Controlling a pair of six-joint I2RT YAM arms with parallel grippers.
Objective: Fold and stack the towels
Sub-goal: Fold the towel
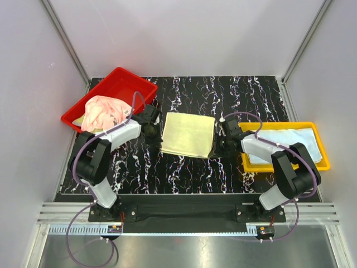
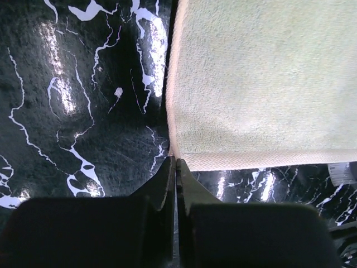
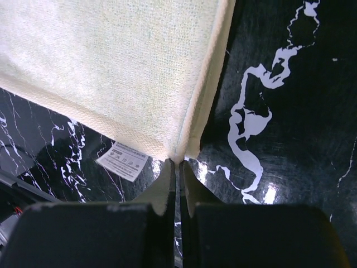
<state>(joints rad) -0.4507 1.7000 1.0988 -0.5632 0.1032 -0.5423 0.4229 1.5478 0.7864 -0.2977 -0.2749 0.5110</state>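
– Yellow-green towel: where does it sit against the jaws?
– It spreads out ahead of both pairs and between them, over the black marbled table. The left gripper has its fingers pressed together on one corner, and the cloth runs away ahead and to the right of the tips.
– And the other side?
– The right gripper is closed the same way, pinching the opposite corner. There the cloth fans out ahead and to the left of the tips, and a small white tag hangs just left of them.
– The other towels?
– A crumpled pink towel lies in the red tray, to the left of the left jaws. A pale blue towel lies flat in the yellow tray, to the right of the right jaws, well apart from the tips.
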